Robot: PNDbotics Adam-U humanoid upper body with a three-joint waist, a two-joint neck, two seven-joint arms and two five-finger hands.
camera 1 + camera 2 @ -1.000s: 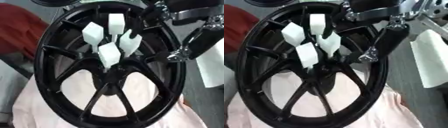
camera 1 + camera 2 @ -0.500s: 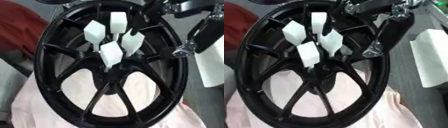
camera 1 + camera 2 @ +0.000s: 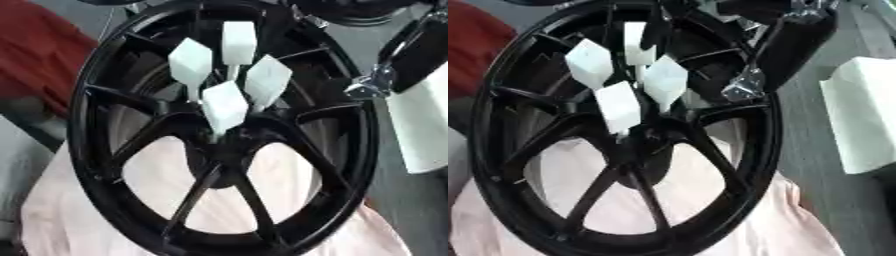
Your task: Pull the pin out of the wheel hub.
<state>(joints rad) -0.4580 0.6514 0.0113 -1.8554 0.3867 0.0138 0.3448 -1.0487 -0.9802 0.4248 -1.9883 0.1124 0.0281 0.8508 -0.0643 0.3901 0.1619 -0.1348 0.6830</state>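
Observation:
A black spoked wheel hub (image 3: 105,165) fills both views, tilted up toward me. Several white pins with block-shaped heads (image 3: 225,103) stand in a cluster on thin stems at its centre. My right hand (image 3: 798,45), black with a silver joint, comes in from the upper right and reaches over the hub's upper right, with a black finger close to the rearmost pin's head. Nothing shows in it. My left hand is out of sight.
The hub rests on a pale pink cloth (image 3: 87,215). A white block (image 3: 864,120) lies on the grey table to the right. A red cloth (image 3: 35,55) is bunched at the upper left, beyond the rim.
My right hand has risen a little toward the upper right along the rim. The hub and the pins have stayed put.

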